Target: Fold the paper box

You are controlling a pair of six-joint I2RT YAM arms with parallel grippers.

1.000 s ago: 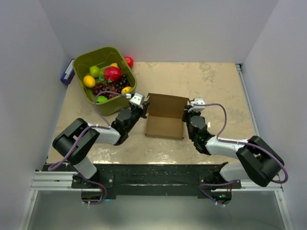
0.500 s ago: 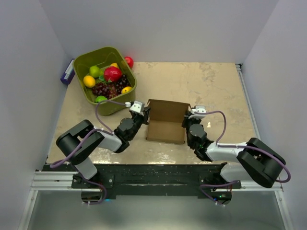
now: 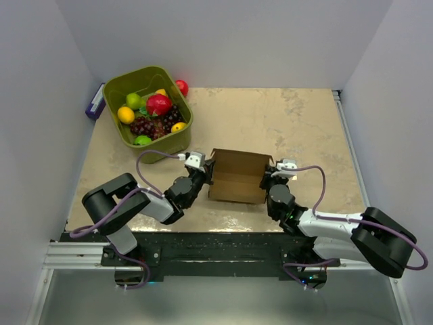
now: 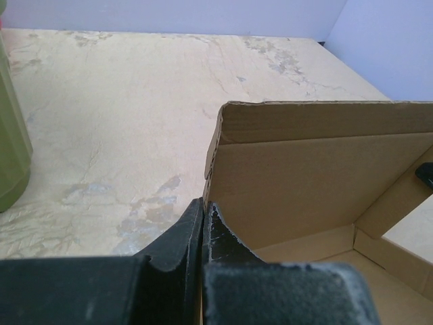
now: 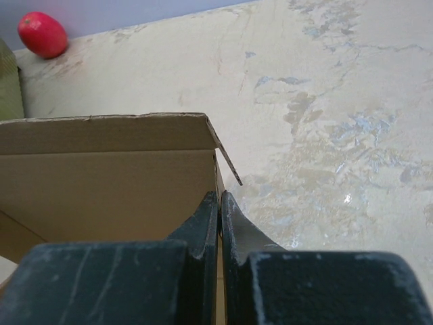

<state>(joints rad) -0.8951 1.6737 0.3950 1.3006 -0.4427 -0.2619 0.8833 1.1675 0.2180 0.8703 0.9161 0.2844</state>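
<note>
The paper box point(image 3: 237, 175) is plain brown cardboard, standing on the table between my two arms with its far panel upright. My left gripper point(image 3: 208, 170) is shut on the box's left side wall point(image 4: 207, 186), one finger inside and one outside. On the opposite side, my right gripper point(image 3: 266, 177) is shut on the right side wall point(image 5: 219, 177) the same way. The left wrist view shows the raised far panel point(image 4: 318, 169) and part of the floor of the box. In the right wrist view the far panel point(image 5: 108, 183) stands upright with a small flap sticking out at its corner.
An olive-green bin point(image 3: 115, 88) full of fruit stands at the back left, close to the left arm. A red fruit point(image 3: 182, 87) lies on the table behind the bin, also visible as the red fruit point(image 5: 42, 34) in the right wrist view. White walls close in on three sides.
Both arms have drawn back toward the near edge, carrying the box with them. The far panel now stands more upright than a second ago. Both grippers stayed shut on the side walls.
</note>
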